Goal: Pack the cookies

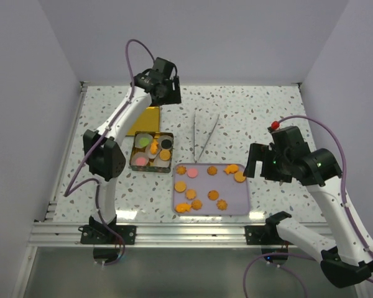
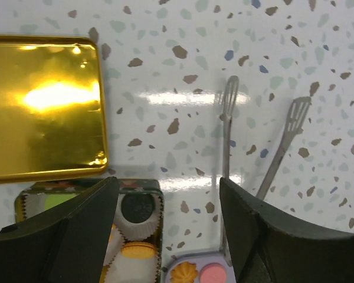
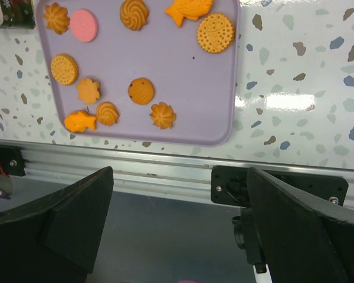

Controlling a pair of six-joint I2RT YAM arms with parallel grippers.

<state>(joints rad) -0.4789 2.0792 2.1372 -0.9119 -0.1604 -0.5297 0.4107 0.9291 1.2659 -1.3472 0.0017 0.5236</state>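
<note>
Closest to me, past the aluminium rail [image 3: 165, 168] at the counter's [image 1: 267, 118] near edge, sits a lavender tray [image 1: 230, 189]. Most of the cookies [image 3: 141, 91] lie loose and flat on it: one pink round among orange rounds, flowers, swirls and two fish shapes. The right gripper [image 3: 180, 177] hangs just off the tray's right side, over the counter. Its fingers [image 3: 76, 218] are spread wide with nothing between them.

Just left of the tray and a little further back stands a small tin [image 1: 151, 170] lined with white pleated paper cups [image 2: 127, 221]. A few cookies are already in there — a green one, a pink one, a dark brown one and at least one orange. Beyond the tray a pair of metal tongs [image 1: 210, 133] rests on the speckled counter, its two slotted ends pointing away from me.

Behind the tin, touching or nearly touching its far edge, lies the gold lid [image 2: 41, 106], flat and shiny. The left gripper [image 2: 168, 183] is held up high over that far stretch — fingers [image 2: 76, 230] apart, holding nothing.
</note>
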